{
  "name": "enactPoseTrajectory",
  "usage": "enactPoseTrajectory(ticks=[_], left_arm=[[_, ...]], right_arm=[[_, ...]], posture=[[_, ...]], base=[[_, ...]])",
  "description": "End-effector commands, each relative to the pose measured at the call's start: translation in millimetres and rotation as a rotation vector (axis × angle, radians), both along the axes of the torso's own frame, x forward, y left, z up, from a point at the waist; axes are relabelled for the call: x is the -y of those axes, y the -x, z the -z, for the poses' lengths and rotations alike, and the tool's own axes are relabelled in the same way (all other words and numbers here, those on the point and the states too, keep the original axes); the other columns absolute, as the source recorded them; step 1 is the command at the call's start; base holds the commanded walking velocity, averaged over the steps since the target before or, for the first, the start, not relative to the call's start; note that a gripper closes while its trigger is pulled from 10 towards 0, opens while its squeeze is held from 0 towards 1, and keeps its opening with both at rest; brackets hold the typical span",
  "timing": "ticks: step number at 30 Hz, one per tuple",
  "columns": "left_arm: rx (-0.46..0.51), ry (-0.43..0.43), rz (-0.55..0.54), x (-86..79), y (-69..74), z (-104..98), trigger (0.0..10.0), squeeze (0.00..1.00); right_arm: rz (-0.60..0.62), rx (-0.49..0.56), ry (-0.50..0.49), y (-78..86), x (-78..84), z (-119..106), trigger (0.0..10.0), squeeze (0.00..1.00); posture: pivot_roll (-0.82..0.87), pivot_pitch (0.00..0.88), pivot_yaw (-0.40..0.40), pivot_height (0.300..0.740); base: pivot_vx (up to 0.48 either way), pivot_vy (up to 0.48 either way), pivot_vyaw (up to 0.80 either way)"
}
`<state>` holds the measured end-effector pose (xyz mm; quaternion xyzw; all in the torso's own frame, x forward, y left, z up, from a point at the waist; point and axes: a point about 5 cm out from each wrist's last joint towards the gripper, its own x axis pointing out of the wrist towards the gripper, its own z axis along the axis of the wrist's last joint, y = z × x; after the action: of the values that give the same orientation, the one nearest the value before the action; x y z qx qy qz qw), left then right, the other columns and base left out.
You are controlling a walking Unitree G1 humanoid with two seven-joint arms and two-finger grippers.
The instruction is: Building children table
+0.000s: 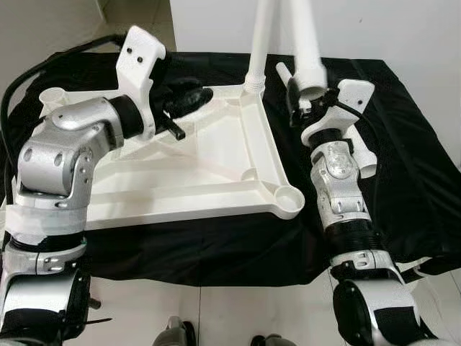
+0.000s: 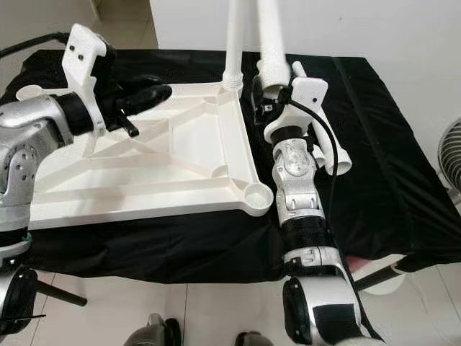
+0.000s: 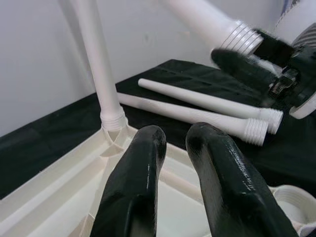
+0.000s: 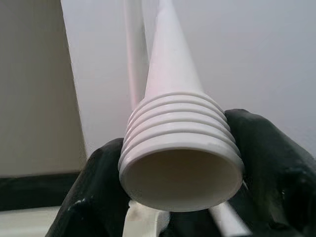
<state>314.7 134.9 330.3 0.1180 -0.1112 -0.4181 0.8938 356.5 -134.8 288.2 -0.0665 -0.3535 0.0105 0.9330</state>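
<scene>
A white table top [image 1: 216,162] lies upside down on the black cloth. One white leg [image 1: 259,43] stands upright, screwed into its far right corner socket. My right gripper [image 1: 306,97] is shut on a second leg [image 1: 308,43], holding it nearly upright just right of that corner, threaded end [image 4: 180,148] down and above the cloth. The near right corner socket [image 1: 289,198] is open. My left gripper [image 1: 196,96] hovers over the far part of the table top, fingers [image 3: 143,182] close together with nothing between them.
Two loose legs [image 3: 197,116] lie on the black cloth [image 1: 410,144] to the right of my right arm. A white wall rises behind the table. A fan [image 2: 451,158] stands at the far right. Tiled floor [image 1: 238,310] lies below the front edge.
</scene>
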Motion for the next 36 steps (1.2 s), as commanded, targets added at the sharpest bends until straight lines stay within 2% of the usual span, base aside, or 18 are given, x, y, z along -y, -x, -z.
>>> enactPoseTrajectory(ticks=[1,6,8,9,10,13,15,17,18,20,22,26,31,33,34,35,36], left_arm=[[0.022,0.096,-0.249,-10.5,-9.7,-6,10.0,0.0],[0.021,0.104,-0.251,-11.1,-10.7,-7,10.0,0.0],[0.02,0.121,-0.253,-12.6,-11.1,-10,10.0,0.0],[0.02,0.121,-0.253,-12.6,-11.1,-10,10.0,0.0],[0.016,0.141,-0.249,-13.7,-11.2,-11,10.0,0.0],[-0.014,0.214,-0.238,-20.4,-12.7,-20,10.0,0.0],[-0.026,0.242,-0.21,-21.9,-11.8,-24,10.0,0.0],[-0.026,0.242,-0.21,-21.9,-11.8,-24,10.0,0.0],[-0.038,0.27,-0.181,-22.3,-10.3,-27,10.0,1.0],[-0.055,0.313,-0.12,-21.7,-6.6,-34,10.0,1.0],[-0.055,0.313,-0.12,-21.7,-6.6,-34,10.0,1.0],[-0.093,0.421,-0.018,-21.0,-3.9,-43,10.0,1.0],[-0.105,0.453,0.01,-20.4,-3.2,-45,10.0,1.0],[-0.142,0.474,0.028,-19.2,-4.4,-46,10.0,1.0],[-0.183,0.488,0.07,-15.6,-3.9,-46,10.0,0.0],[-0.183,0.488,0.07,-15.6,-3.9,-46,10.0,0.0],[-0.246,0.488,0.106,-8.3,-4.3,-44,10.0,0.0]], right_arm=[[0.068,0.227,0.052,21.2,-6.7,-35,10.0,0.0],[0.1,0.32,0.104,31.7,-11.9,-50,10.0,0.0],[0.089,0.399,0.181,38.5,-21.5,-58,10.0,0.0],[0.089,0.399,0.181,38.5,-21.5,-58,10.0,0.0],[0.077,0.432,0.227,41.5,-26.9,-59,10.0,0.0],[0.031,0.443,0.37,42.4,-38.3,-40,10.0,0.0],[0.014,0.425,0.398,41.9,-39.9,-29,10.0,0.0],[0.014,0.425,0.398,41.9,-39.9,-29,10.0,0.0],[0.006,0.419,0.419,42.9,-41.2,-23,10.0,0.0],[-0.019,0.413,0.467,46.7,-44.6,-11,10.0,0.0],[-0.019,0.413,0.467,46.7,-44.6,-11,10.0,0.0],[-0.056,0.382,0.515,54.1,-50.0,12,10.0,0.0],[-0.068,0.374,0.527,55.6,-51.8,18,10.0,0.0],[-0.086,0.373,0.546,57.7,-54.7,24,10.0,0.0],[-0.112,0.37,0.567,59.6,-58.6,30,10.0,0.0],[-0.112,0.37,0.567,59.6,-58.6,30,10.0,0.0],[-0.153,0.377,0.597,63.3,-65.0,36,10.0,0.0]], posture=[[0.02,0.132,0.05,0.74],[0.02,0.131,0.05,0.74],[0.03,0.13,0.048,0.74],[0.03,0.13,0.048,0.74],[0.03,0.13,0.048,0.74],[0.03,0.127,0.044,0.74],[0.03,0.127,0.044,0.74],[0.03,0.127,0.044,0.74],[0.03,0.127,0.044,0.74],[0.03,0.127,0.044,0.74],[0.03,0.127,0.044,0.74],[0.04,0.118,0.046,0.74],[0.03,0.118,0.047,0.74],[0.03,0.116,0.05,0.74],[0.03,0.114,0.051,0.74],[0.03,0.114,0.051,0.74],[0.03,0.113,0.052,0.74]], base=[[0.0,0.0,0.0],[0.0,0.0,0.0],[0.0,0.0,0.0],[0.0,0.0,0.0],[0.0,0.0,0.0],[0.0,0.0,0.0],[0.0,0.0,0.0],[0.0,0.0,0.0],[0.0,0.0,0.0],[0.0,0.0,0.0],[0.0,0.0,0.0],[0.0,0.0,0.0],[0.0,0.0,0.0],[0.0,0.0,0.0],[0.0,0.0,0.0],[0.0,0.0,0.0],[0.0,0.0,0.0]])
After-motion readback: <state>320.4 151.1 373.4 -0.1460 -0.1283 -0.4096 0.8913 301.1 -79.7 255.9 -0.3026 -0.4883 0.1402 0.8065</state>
